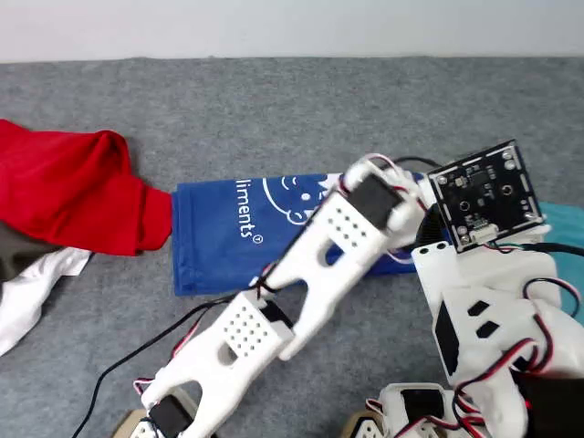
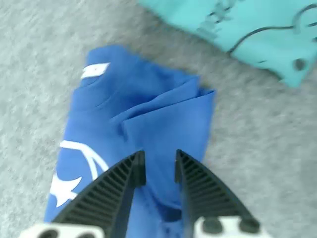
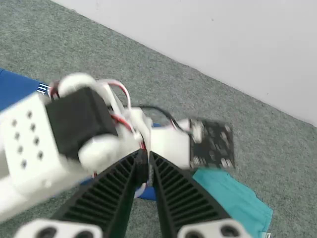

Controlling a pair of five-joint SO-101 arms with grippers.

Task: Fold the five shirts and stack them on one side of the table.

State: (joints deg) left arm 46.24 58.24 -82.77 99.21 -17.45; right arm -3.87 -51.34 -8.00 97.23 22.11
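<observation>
A blue shirt (image 1: 228, 228) with white print lies partly folded in the middle of the grey table. My left gripper (image 2: 159, 158) hangs just above its bunched edge (image 2: 143, 114), its fingers a little apart, with blue cloth showing in the gap. A teal shirt (image 2: 247, 25) lies just past that edge, at the table's right side (image 1: 561, 224). My right gripper (image 3: 145, 157) is shut and empty, held up in the air facing the left arm's wrist (image 3: 79, 119). A red shirt (image 1: 73, 187) lies crumpled at the far left.
A white shirt (image 1: 32, 287) and a dark one (image 1: 18, 251) lie under the red shirt at the left edge. The left arm (image 1: 301, 274) crosses over the blue shirt's near side. Black cables (image 1: 137, 351) trail along the front. Bare grey cloth (image 1: 274, 100) runs along the back.
</observation>
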